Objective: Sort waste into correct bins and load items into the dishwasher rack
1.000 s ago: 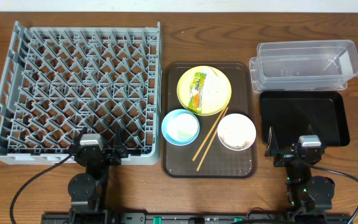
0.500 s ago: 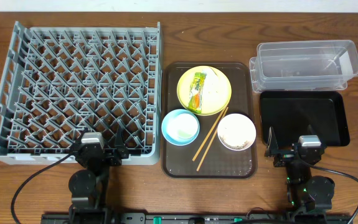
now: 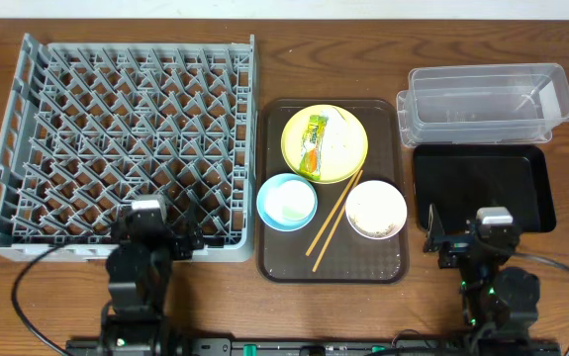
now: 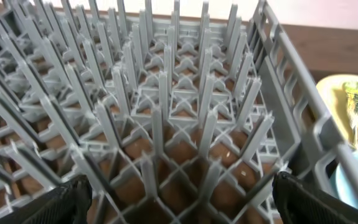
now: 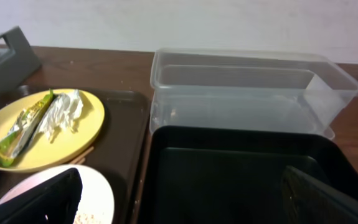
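The grey dishwasher rack (image 3: 126,138) fills the left side and holds nothing. A yellow plate (image 3: 348,148) holds the green-and-orange wrapper (image 3: 314,143) and the white tissue (image 3: 342,127). Below it are the light blue bowl (image 3: 286,202), the white bowl (image 3: 376,210) with beige crumbs, and the chopsticks (image 3: 333,222) between them. The clear tub (image 3: 489,99) and black tray (image 3: 482,186) are on the right, both bare. My left gripper (image 3: 157,229) (image 4: 182,205) is open over the rack's near edge. My right gripper (image 3: 467,237) (image 5: 185,199) is open over the black tray's near edge (image 5: 228,168). The small white cup is out of view.
The plate, bowls and chopsticks lie on a brown serving tray (image 3: 331,267) between the rack and the bins. In the right wrist view the plate (image 5: 4,137), wrapper (image 5: 20,130), tissue (image 5: 60,112) and tub (image 5: 247,87) show ahead.
Both arms have shifted slightly near the table's front edge. Both grippers stay open. Nothing on the table has moved.
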{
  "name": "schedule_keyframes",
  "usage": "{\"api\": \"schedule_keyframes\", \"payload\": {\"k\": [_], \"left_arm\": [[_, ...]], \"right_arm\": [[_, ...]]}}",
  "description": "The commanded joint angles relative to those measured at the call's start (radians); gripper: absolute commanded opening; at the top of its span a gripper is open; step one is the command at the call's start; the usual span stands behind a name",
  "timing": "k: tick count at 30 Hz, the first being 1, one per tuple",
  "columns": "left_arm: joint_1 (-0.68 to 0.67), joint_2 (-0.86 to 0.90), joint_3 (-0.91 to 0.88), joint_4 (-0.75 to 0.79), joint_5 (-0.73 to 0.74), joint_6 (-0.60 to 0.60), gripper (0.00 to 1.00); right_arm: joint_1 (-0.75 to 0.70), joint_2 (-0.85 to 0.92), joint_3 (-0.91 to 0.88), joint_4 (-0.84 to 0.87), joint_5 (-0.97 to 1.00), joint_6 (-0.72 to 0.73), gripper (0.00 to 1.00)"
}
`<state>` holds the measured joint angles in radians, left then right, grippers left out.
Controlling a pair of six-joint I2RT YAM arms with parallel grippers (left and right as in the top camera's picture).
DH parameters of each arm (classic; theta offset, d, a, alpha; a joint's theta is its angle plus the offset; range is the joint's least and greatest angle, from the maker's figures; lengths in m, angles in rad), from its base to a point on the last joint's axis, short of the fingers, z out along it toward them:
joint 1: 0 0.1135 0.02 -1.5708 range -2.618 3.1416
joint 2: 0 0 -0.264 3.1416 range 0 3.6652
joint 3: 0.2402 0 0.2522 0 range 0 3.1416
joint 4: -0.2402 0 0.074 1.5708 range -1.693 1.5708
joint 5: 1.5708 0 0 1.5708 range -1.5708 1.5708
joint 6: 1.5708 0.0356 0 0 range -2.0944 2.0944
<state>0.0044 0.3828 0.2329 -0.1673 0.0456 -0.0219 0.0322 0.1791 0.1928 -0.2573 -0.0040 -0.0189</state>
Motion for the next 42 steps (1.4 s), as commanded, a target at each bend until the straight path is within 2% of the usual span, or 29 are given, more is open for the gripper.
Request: {"api": "schedule_keyframes", "payload": {"k": [1, 7, 18, 21, 30, 37, 42], "left_arm": [[-0.003, 0.083, 0.106, -0.039, 0.000, 0.010, 0.94], [-0.004, 0.274, 0.296, -0.147, 0.045, 0.010, 0.94], [-0.004, 0.591, 0.735, -0.605, 0.079, 0.010, 0.94], [-0.004, 0.634, 0.803, -0.678, 0.078, 0.010, 0.94], [-0.004, 0.626, 0.810, -0.704, 0.084, -0.017, 0.94], [-0.004, 0.645, 0.814, -0.648, 0.140, -0.043, 0.93], [-0.027, 0.716, 0.875, -0.639, 0.142, -0.042, 0.88]], "right_arm": [[0.001, 0.108, 0.103, -0.021, 0.007, 0.004, 0.99], [0.001, 0.336, 0.275, -0.112, 0.007, 0.004, 0.99], [0.001, 0.717, 0.616, -0.437, -0.048, 0.003, 0.99], [0.001, 0.784, 0.686, -0.507, -0.050, 0.003, 0.99], [0.001, 0.795, 0.723, -0.528, -0.051, 0.003, 0.99], [0.001, 0.795, 0.723, -0.528, -0.050, 0.003, 0.99], [0.001, 0.795, 0.723, -0.528, -0.050, 0.003, 0.99]]}}
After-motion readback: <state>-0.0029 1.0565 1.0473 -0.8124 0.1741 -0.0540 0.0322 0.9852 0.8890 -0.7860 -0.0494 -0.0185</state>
